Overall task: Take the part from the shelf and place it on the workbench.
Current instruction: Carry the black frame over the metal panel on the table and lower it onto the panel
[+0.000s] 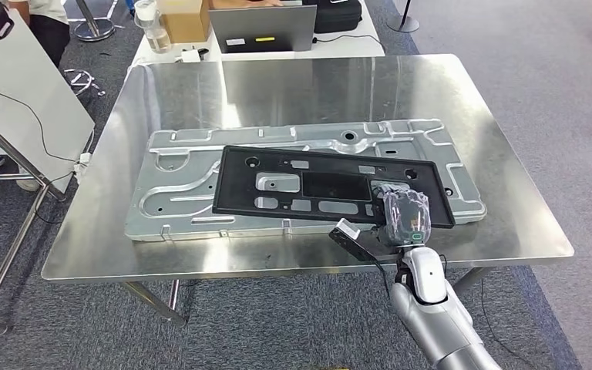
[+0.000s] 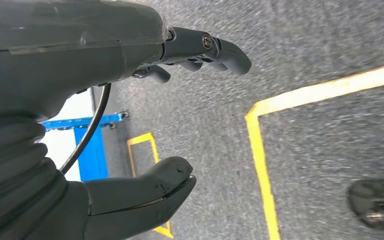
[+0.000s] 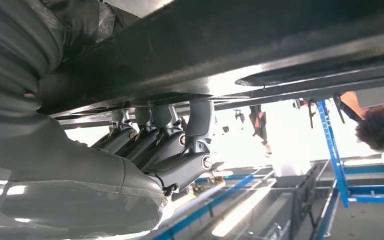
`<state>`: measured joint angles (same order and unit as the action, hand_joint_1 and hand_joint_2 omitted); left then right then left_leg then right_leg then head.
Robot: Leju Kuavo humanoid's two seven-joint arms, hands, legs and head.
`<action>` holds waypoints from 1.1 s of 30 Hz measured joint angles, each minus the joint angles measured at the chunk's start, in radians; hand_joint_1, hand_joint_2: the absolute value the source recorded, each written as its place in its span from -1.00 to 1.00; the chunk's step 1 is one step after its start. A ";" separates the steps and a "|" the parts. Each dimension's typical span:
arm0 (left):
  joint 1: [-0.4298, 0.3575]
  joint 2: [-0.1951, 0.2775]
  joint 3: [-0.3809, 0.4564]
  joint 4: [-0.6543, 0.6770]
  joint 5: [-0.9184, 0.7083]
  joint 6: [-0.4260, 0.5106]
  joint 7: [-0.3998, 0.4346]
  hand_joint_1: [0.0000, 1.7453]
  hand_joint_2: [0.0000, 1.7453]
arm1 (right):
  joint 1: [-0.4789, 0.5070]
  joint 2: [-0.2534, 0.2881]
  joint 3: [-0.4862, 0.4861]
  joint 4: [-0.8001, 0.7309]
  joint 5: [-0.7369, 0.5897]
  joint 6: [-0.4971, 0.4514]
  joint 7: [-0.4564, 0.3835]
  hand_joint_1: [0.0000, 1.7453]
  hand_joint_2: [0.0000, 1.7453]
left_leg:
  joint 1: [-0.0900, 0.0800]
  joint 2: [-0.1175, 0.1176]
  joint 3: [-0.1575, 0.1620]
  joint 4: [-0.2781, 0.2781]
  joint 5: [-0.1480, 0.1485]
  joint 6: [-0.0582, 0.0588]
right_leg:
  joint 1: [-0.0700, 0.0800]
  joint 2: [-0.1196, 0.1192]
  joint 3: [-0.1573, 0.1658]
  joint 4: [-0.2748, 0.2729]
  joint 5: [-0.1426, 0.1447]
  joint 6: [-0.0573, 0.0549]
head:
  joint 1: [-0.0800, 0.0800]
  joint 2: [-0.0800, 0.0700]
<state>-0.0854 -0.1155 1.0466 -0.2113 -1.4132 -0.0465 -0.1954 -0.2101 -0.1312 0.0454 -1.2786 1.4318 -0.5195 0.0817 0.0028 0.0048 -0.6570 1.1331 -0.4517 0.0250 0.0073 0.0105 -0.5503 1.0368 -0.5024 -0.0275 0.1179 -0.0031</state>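
While fingers (image 3: 180,150) hook over from above, right hand (image 1: 405,216) grips the part (image 1: 316,185).

Black part (image 1: 331,189) covers metal panel (image 1: 200,154); workbench (image 1: 509,154) margins seemingly free.

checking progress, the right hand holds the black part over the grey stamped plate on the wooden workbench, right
Not quite: the workbench is shiny metal, not wooden, as the head view shows. The rest stands: the right hand holds the black part over the grey stamped plate.

Right arm (image 1: 432,308) reaching up from below, right hand (image 1: 405,216) gripping, fingers (image 3: 180,145) curled up. Left hand (image 2: 145,115) hanging with thumb and fingers apart, holding nothing.
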 joint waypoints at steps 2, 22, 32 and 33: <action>-0.003 0.001 -0.001 0.000 -0.003 0.000 0.002 -1.00 1.00 | -0.016 0.000 0.001 0.019 0.007 0.013 0.000 1.00 1.00 | -0.010 0.000 0.032 -0.080 0.021 0.018 | -0.002 -0.001 0.004 -0.002 -0.008 0.008 | 0.000 0.000; -0.018 -0.008 -0.042 0.001 -0.050 0.002 0.007 -1.00 1.00 | -0.416 0.029 0.157 0.517 0.132 0.176 0.027 1.00 1.00 | 0.018 -0.004 0.091 -0.070 -0.056 -0.038 | -0.032 -0.009 -0.092 0.010 0.073 0.023 | 0.001 0.000; -0.024 -0.008 -0.053 0.001 -0.061 0.006 0.010 -1.00 0.00 | -0.504 0.069 0.197 0.673 0.130 0.205 0.028 -1.00 1.00 | 0.002 -0.003 0.037 -0.067 -0.022 -0.006 | -0.003 0.005 -0.067 0.013 0.057 0.005 | 0.002 0.000; -0.025 -0.008 -0.055 0.001 -0.059 0.006 0.010 -1.00 -0.50 | -0.514 0.072 0.197 0.692 0.126 0.200 0.029 -1.00 1.00 | -0.002 -0.003 0.044 -0.086 -0.021 -0.002 | -0.003 0.006 -0.067 0.013 0.057 0.009 | 0.002 0.000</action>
<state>-0.1105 -0.1230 0.9920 -0.2106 -1.4724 -0.0401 -0.1852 -0.7246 -0.0588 0.2426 -0.5865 1.5580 -0.3199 0.1104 0.0010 0.0021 -0.6135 1.0467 -0.4727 0.0233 0.0043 0.0160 -0.6170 1.0493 -0.4459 -0.0182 0.1194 -0.0029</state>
